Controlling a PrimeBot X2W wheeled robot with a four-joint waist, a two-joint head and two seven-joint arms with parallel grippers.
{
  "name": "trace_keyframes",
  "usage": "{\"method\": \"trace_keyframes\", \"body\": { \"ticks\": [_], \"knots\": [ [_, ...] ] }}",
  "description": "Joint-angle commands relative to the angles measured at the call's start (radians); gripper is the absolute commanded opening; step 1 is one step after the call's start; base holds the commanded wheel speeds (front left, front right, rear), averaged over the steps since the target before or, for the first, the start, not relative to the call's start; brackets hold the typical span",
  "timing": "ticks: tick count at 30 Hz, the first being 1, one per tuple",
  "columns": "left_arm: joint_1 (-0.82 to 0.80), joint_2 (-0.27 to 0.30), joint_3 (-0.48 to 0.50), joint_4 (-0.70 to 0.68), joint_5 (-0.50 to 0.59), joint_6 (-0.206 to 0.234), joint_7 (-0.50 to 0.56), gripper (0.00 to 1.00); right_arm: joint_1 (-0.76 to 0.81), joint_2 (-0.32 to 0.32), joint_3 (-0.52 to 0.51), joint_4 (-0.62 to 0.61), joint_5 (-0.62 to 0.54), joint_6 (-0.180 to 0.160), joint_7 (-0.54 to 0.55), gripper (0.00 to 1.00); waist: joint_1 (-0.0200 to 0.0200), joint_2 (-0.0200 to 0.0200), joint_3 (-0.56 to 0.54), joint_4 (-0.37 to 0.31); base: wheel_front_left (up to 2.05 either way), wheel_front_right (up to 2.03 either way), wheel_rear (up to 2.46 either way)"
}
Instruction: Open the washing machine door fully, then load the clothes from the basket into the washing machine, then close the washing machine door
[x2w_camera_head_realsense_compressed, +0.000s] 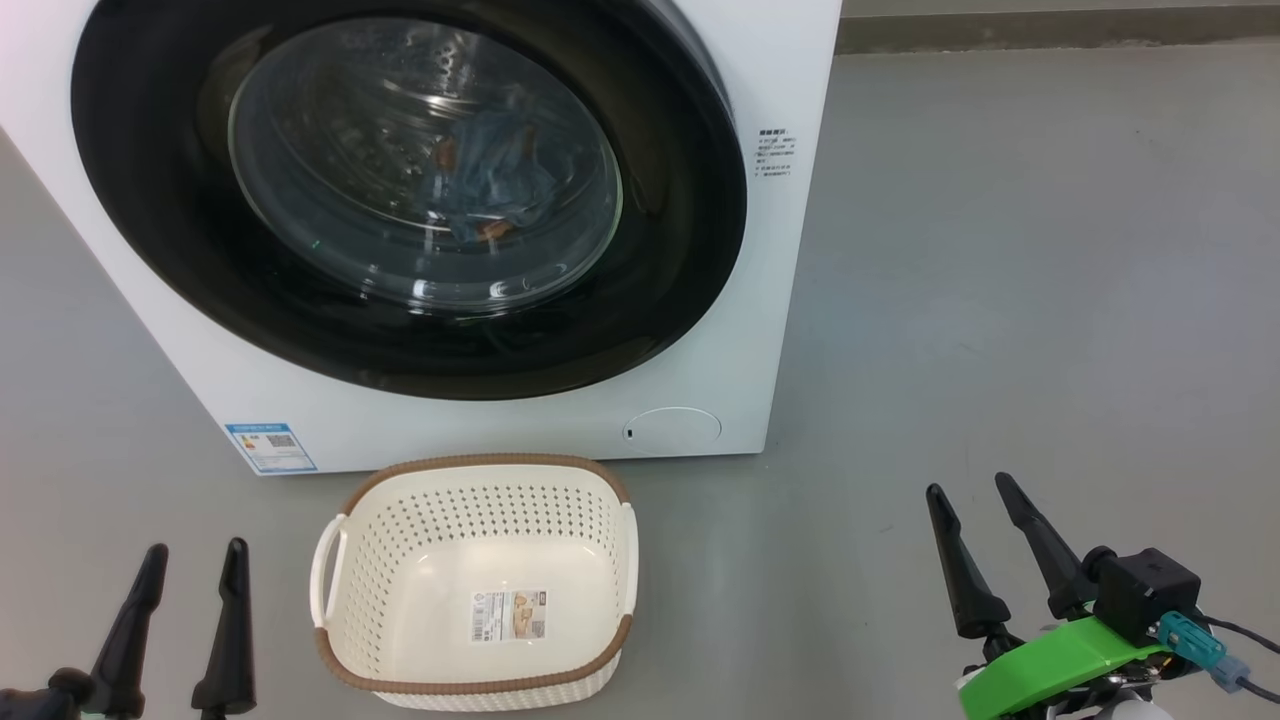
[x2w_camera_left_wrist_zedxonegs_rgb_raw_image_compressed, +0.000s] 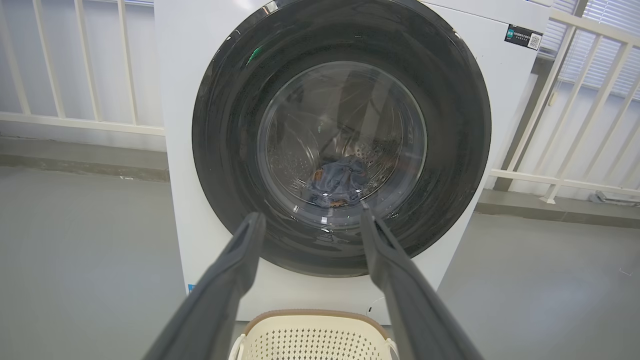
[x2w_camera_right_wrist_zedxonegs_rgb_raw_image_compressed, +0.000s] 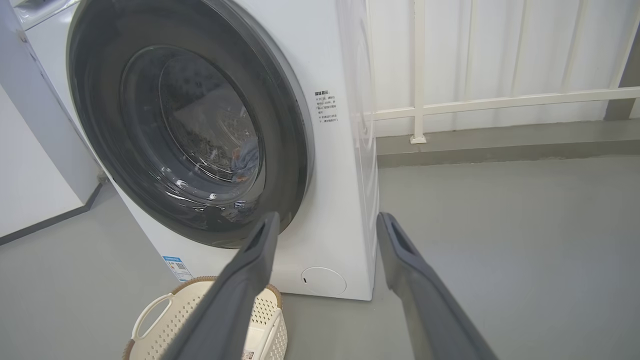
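Laundry corner: washing machine (x2w_camera_head_realsense_compressed: 500, 430), white railing (x2w_camera_right_wrist_zedxonegs_rgb_raw_image_compressed: 500, 102).

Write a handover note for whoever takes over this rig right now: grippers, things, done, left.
Left gripper: open, empty, clear of everything.
Right gripper: open, empty, clear of everything.
Washing machine door: looks shut flush on the washing machine.
Clothes: in the drum, behind the glass.
Basket: empty, on the floor before the machine.
Done: loading; door apparently closed.
Left: probably nothing; perhaps check the latch.
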Motion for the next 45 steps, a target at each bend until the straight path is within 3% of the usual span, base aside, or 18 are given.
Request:
{"method": "trace_keyframes", "body": {
  "ticks": [1, 35, 36, 40, 45],
  "knots": [
    [-0.018, 0.025, 0.035, -0.017, 0.002, -0.003, -0.009, 1.0, -0.009, -0.005, 0.021, -0.02, -0.013, -0.003, -0.012, 1.0, 0.0, 0.0, 0.001, 0.0, 0.0, 0.0, 0.0],
    [-0.034, 0.047, 0.016, -0.007, -0.018, -0.003, -0.009, 1.0, -0.015, 0.014, 0.012, -0.018, -0.026, -0.003, -0.012, 1.0, 0.0, 0.0, 0.006, 0.004, 0.0, 0.0, 0.0],
    [-0.001, 0.021, -0.018, 0.011, -0.016, 0.0, 0.0, 0.0, 0.0, 0.013, -0.015, 0.003, -0.023, 0.0, 0.0, 0.0, 0.0, 0.0, 0.006, 0.004, 0.0, 0.0, 0.0],
    [0.011, -0.017, -0.031, 0.056, -0.02, 0.0, 0.006, 0.0, 0.006, 0.016, -0.016, 0.056, -0.019, 0.0, 0.004, 0.0, 0.0, 0.0, 0.006, 0.004, 0.0, 0.0, 0.0],
    [0.005, -0.023, -0.026, 0.06, -0.067, 0.001, 0.019, 0.0, 0.005, 0.017, -0.021, 0.054, 0.036, 0.0, 0.018, 0.0, 0.0015, 0.0, 0.004, 0.005, 0.0, 0.0, 0.0]
  ]
}}
